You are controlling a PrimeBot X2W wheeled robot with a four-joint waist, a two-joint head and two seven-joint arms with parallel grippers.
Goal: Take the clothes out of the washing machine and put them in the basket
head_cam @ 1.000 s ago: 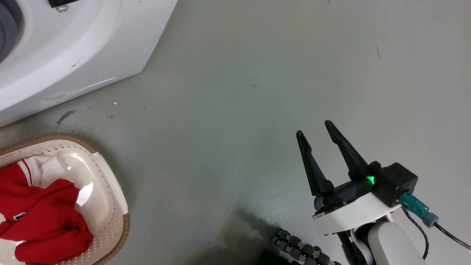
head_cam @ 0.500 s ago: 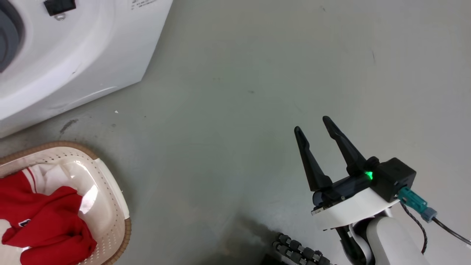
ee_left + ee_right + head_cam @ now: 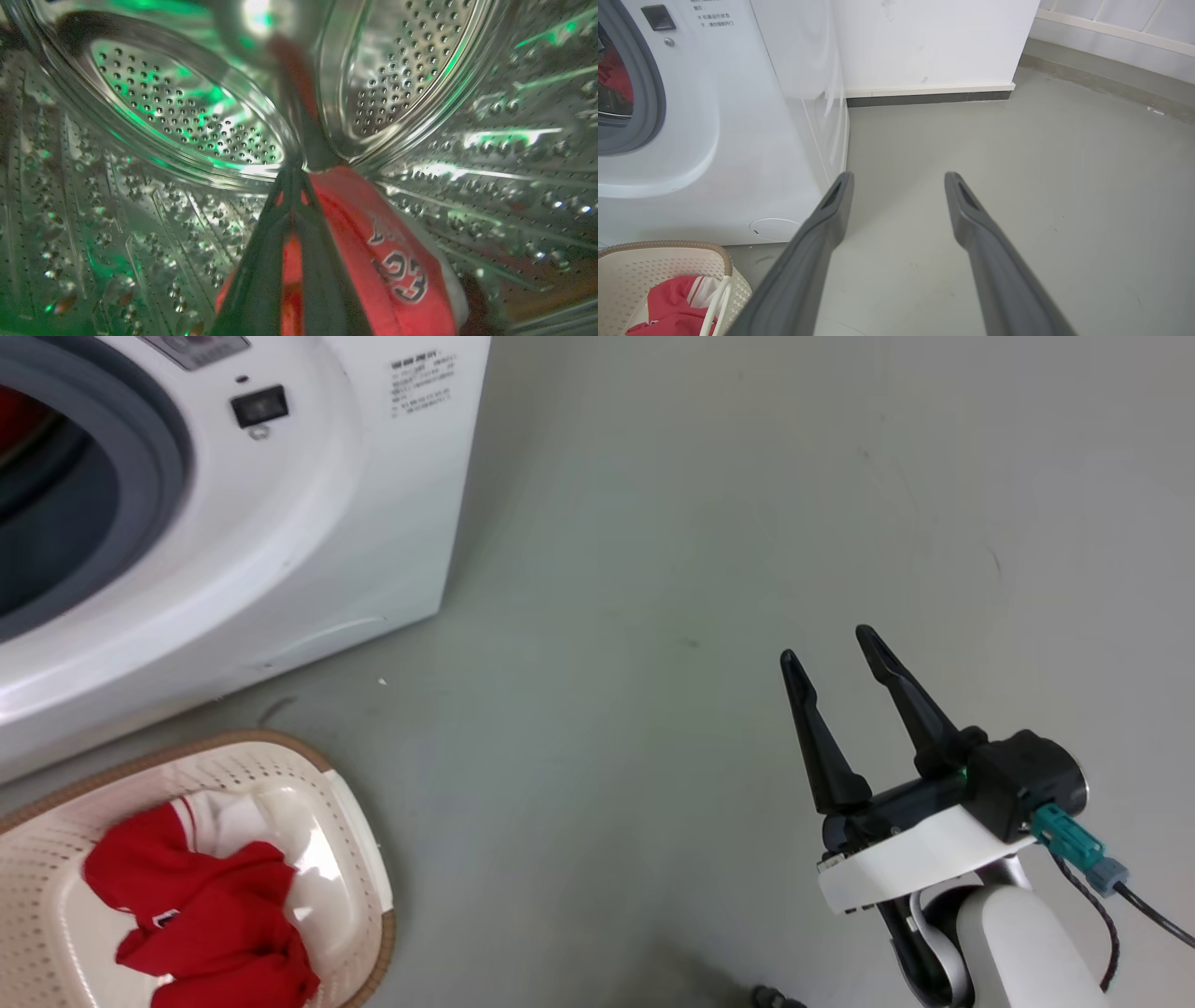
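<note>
- Left gripper (image 3: 292,175): fingertips closed together, pinching the far edge of 1 red jersey (image 3: 373,242) numbered 23, inside the perforated steel drum (image 3: 187,121).
- Right gripper (image 3: 828,646): 2 fingers spread apart, empty, above grey floor (image 3: 653,523), well right of washing machine (image 3: 355,523).
- Basket (image 3: 233,739): near left, on floor just before washing machine, holding 1 red garment (image 3: 205,915) with white trim.

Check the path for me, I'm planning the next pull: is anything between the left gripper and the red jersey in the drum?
Nothing visible does. The left gripper, fingers closed, lies right over the red jersey inside the drum; whether it pinches cloth is unclear.
</note>
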